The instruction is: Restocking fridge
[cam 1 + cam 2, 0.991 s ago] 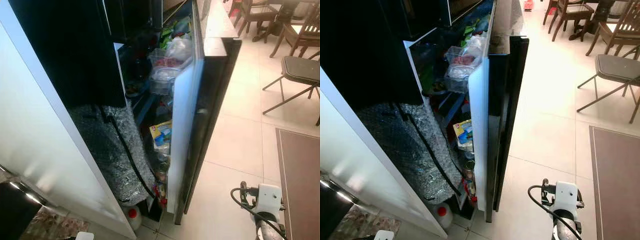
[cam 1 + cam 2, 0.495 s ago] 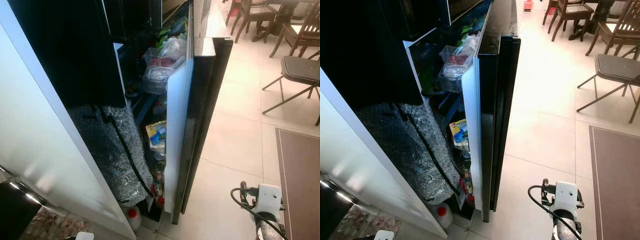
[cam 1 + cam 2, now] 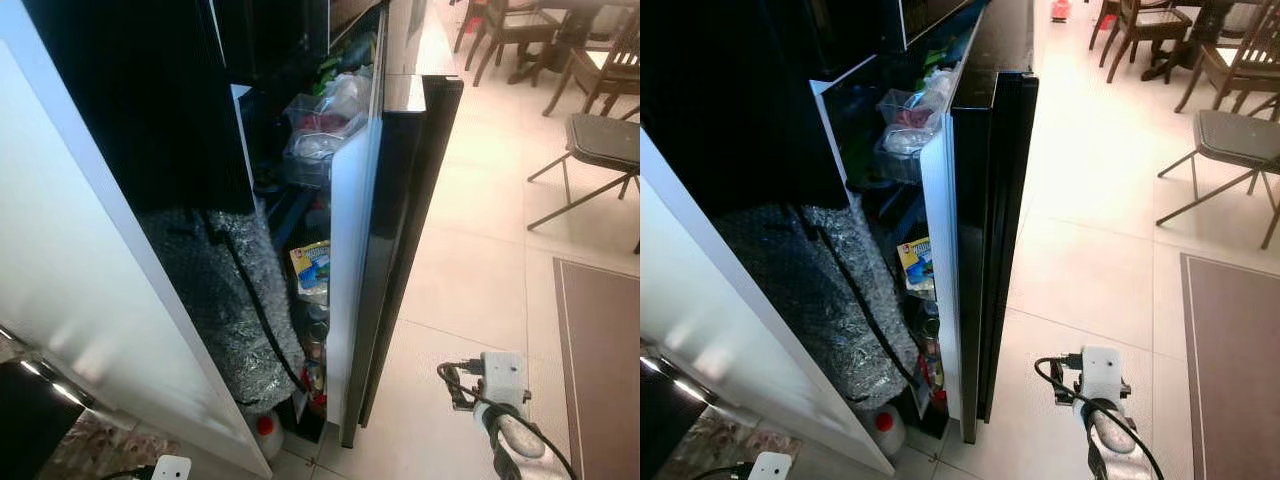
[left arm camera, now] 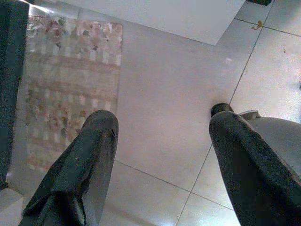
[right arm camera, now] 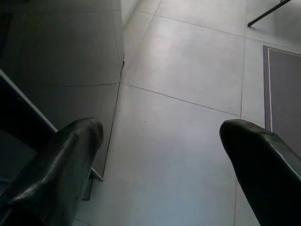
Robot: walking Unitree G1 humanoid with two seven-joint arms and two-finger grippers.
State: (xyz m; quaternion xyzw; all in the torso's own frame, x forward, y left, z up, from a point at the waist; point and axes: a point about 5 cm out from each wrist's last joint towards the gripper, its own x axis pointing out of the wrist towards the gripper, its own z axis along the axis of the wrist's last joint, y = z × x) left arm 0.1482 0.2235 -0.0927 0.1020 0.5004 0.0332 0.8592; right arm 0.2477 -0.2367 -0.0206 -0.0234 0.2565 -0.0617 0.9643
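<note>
The fridge door (image 3: 385, 250) — a tall black slab with a white inner face — stands edge-on to the head camera, its long axis upright and its free edge pointing toward the robot. It is nearly shut against the fridge body (image 3: 130, 110), leaving a narrow gap. A second ago that gap was wider and the door leaned further out over the tiled floor (image 3: 480, 250); it has swung inward since.

Through the gap show clear plastic containers (image 3: 320, 125) on an upper shelf, a yellow and blue carton (image 3: 312, 268) lower down, and jars too dim to name. A silver bubble-foil sheet (image 3: 235, 300) hangs below the dark side panel.

The right arm's wrist (image 3: 500, 375) has shifted forward and left. Right gripper (image 5: 162, 141) fingers stand wide apart over bare tile; left gripper (image 4: 162, 136) likewise parted, above floor beside a floral mat (image 4: 66, 89). A folding chair (image 3: 600, 145) is cut off at the frame edge.
</note>
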